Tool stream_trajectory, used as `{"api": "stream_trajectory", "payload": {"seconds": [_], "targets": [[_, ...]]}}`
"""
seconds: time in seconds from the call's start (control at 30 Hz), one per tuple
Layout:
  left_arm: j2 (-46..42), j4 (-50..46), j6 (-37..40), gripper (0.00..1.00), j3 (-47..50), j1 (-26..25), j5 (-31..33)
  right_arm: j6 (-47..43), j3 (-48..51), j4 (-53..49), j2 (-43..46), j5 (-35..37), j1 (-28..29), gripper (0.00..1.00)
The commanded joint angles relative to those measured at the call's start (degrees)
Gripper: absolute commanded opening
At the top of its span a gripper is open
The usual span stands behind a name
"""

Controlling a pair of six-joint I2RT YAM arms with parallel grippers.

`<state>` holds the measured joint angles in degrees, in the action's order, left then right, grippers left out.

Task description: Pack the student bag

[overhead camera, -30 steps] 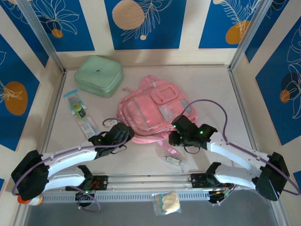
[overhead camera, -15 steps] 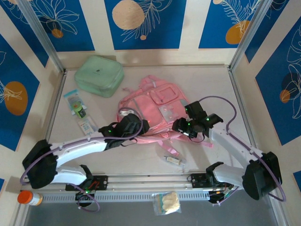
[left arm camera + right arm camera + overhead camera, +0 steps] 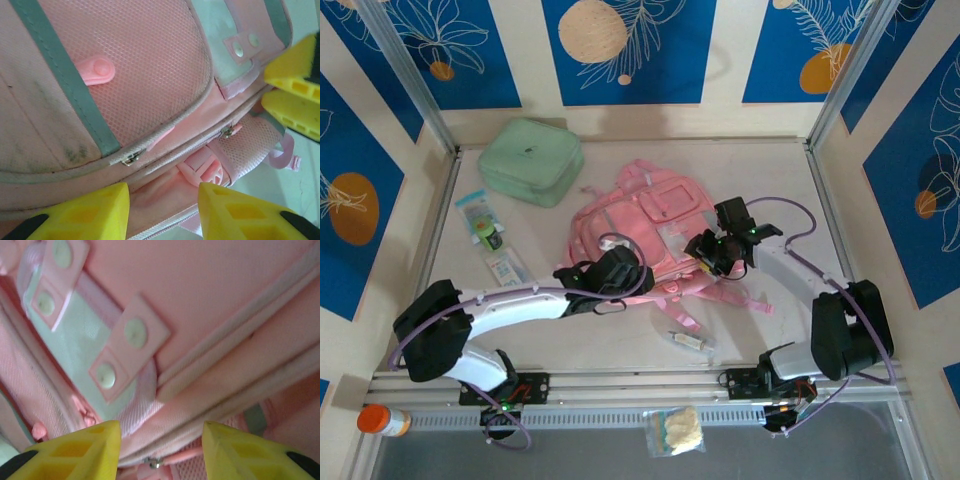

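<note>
Here, the student bag (image 3: 655, 225) lies mid-counter (image 3: 770, 180), nearer the far edge. Your left pincer (image 3: 625, 272) is at the bag's near-left rim, released, its fingers apart over a zip seam. Your right pincer (image 3: 712, 250) is at the bag's right side, also released. Open room runs along the right edge and the far-right corner. A mint-green case (image 3: 530, 160) takes the far-left corner. Both wrists cover much of the bag's near rim.
</note>
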<state>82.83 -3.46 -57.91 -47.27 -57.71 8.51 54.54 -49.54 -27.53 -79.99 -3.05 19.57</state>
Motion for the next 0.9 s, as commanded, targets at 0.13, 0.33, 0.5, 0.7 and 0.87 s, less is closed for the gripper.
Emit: {"api": "stream_trajectory", "payload": {"seconds": [0.13, 0.33, 0.5, 0.7, 0.87], "targets": [[1.39, -1.17, 1.1, 0.37, 2.07, -1.7, -1.44, 0.71, -1.37, 2.33, -4.8, -2.58, -0.64, 0.5], [-0.06, -3.2, 0.88, 0.35, 4.18, -1.92, -0.63, 1.69, 0.1, 1.77, -2.74, -1.71, 0.52, 0.55], [-1.45, -5.25, 2.54, 0.35, 3.67, -2.54, 0.87, 3.14, 1.59, -0.55, 0.22, 1.81, 2.59, 0.66], [-0.03, -6.28, 2.37, 0.33, 3.51, -2.58, 0.95, 3.33, 0.6, -0.8, -2.18, 2.49, 2.48, 0.74], [-0.32, -5.98, 1.45, 0.32, 5.45, -2.56, 1.62, 2.84, -1.01, 1.02, -5.46, 3.37, 2.26, 0.72]]}}
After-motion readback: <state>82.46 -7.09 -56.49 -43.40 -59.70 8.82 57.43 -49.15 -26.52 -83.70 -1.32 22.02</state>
